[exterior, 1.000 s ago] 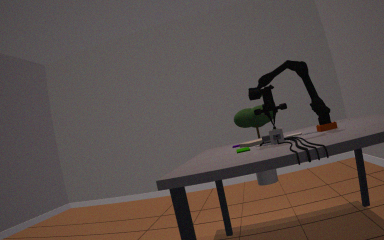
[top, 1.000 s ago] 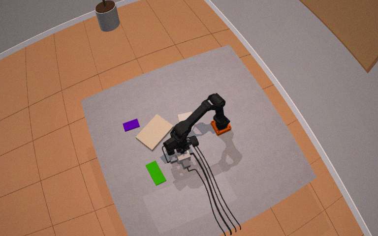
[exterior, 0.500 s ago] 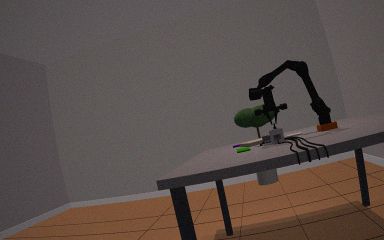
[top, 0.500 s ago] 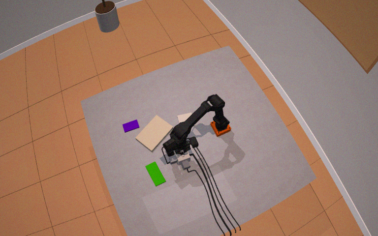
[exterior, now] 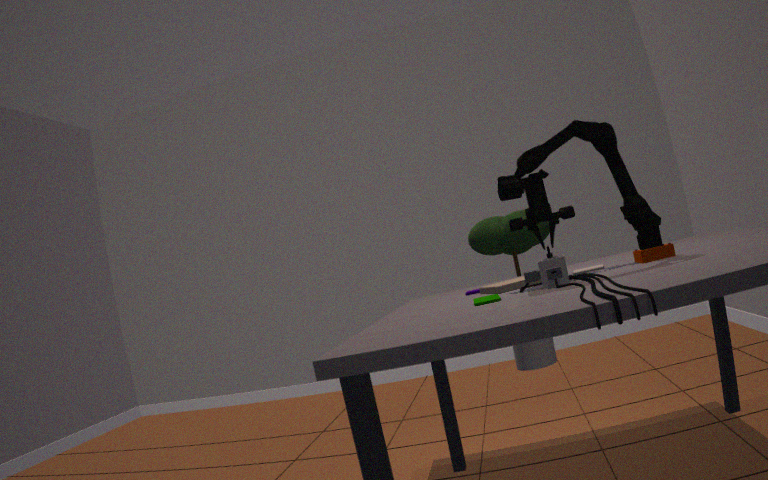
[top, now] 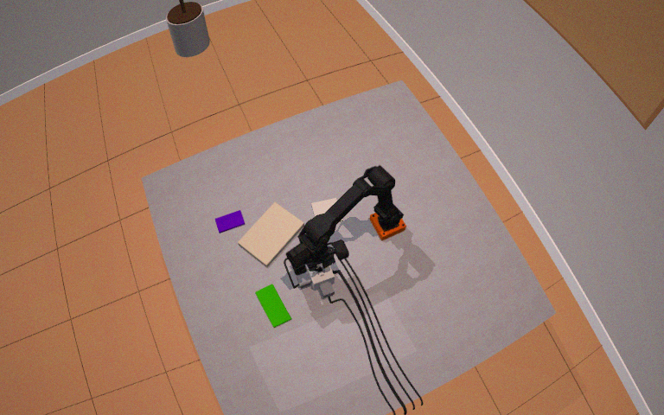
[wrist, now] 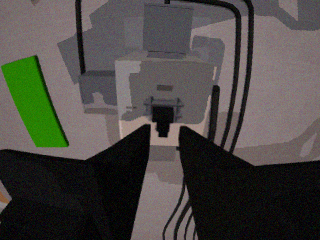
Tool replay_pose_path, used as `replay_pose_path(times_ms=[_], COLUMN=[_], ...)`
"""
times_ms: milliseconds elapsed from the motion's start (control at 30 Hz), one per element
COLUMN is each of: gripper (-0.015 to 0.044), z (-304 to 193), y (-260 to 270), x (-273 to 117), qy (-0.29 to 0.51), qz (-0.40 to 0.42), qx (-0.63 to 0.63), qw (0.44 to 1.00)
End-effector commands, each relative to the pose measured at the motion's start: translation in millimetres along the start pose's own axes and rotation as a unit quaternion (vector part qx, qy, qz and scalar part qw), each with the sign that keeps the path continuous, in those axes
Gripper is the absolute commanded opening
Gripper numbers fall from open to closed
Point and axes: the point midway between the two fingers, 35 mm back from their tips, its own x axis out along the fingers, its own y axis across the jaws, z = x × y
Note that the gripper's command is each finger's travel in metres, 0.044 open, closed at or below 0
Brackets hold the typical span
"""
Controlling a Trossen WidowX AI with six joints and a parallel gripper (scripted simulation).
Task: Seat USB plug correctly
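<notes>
The pale power cube point(top: 322, 276) point(exterior: 561, 265) point(wrist: 192, 80) stands on the table with grey plugs in its sides. The black USB plug point(exterior: 549, 253) point(wrist: 162, 114) stands upright in the socket on its top. How deep it sits and which way round it faces I cannot tell. My gripper point(exterior: 547, 246) point(wrist: 164, 131) is a little open and points down just above the cube. In the wrist view its fingertips are apart, one on each side of the plug's narrow end, with gaps showing between. In the top view the arm hides the fingertips.
Black cables point(top: 364, 328) point(exterior: 617, 297) run from the cube over the table edge. A green block point(top: 273, 305) point(exterior: 487, 300) point(wrist: 35, 102) lies beside the cube. A beige slab point(top: 271, 233) point(exterior: 502, 286), a purple block point(top: 229, 221) and a white slab point(top: 324, 206) lie farther off.
</notes>
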Motion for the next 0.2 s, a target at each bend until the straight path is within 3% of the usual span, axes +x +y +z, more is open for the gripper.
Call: replay_pose_path(times_ms=[0, 167], gripper=[0.0095, 0.0095], z=[-0.8, -1.3], y=[1.2, 1.2], x=[-5.0, -10.0], qy=[0.001, 0.001], qz=[0.003, 0.003], qx=[0.000, 0.000], qw=[1.000, 1.000])
